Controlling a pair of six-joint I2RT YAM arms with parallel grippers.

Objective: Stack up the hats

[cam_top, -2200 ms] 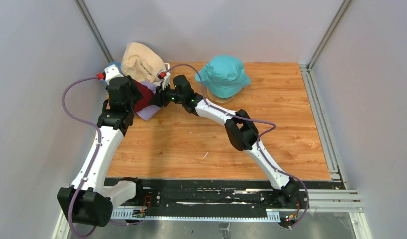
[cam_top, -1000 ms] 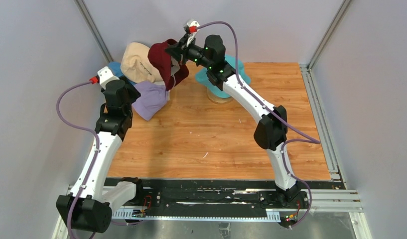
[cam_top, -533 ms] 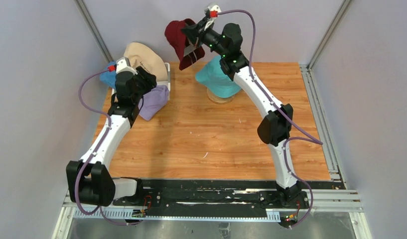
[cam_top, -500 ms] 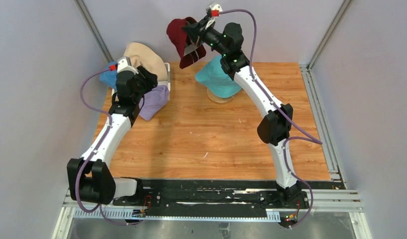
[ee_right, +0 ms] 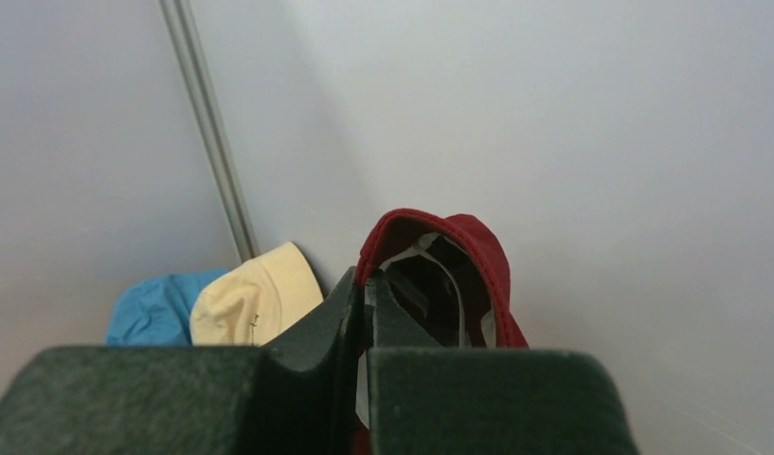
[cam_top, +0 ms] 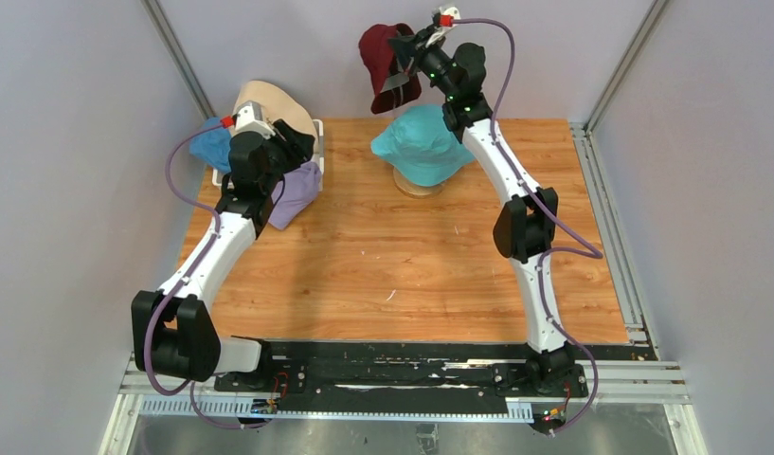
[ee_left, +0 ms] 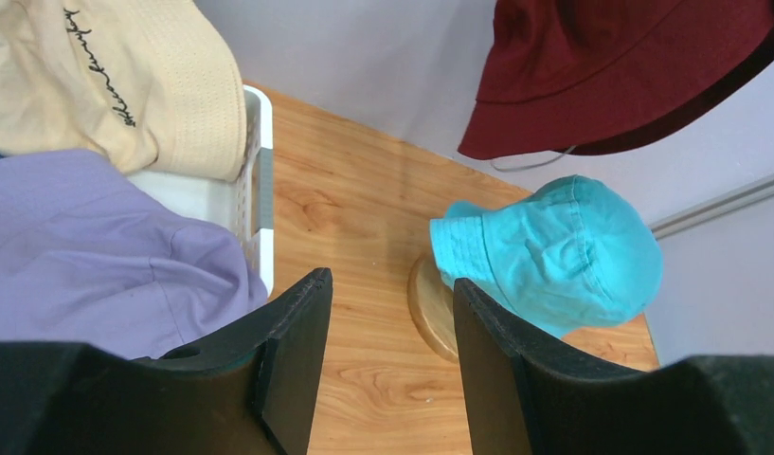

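My right gripper (cam_top: 402, 49) is shut on the brim of the dark red hat (cam_top: 381, 62) and holds it high in the air, above and just behind the teal hat (cam_top: 424, 144), which sits on the wooden stand (cam_top: 413, 186). The red hat also shows in the right wrist view (ee_right: 459, 248) and the left wrist view (ee_left: 629, 66). My left gripper (cam_top: 302, 142) is open and empty over the lavender hat (cam_top: 294, 192). The beige hat (cam_top: 267, 112) and blue hat (cam_top: 210, 146) lie at the back left. The teal hat also shows in the left wrist view (ee_left: 553, 251).
The white mesh basket (ee_left: 258, 180) holds the lavender, beige and blue hats at the back left corner. Grey walls close in on the back and both sides. A metal rail runs along the table's right edge (cam_top: 610, 218).
My right gripper has lifted the dark red hat up out of the pile and carried it right, over the teal hat. My left gripper has moved back toward the basket.
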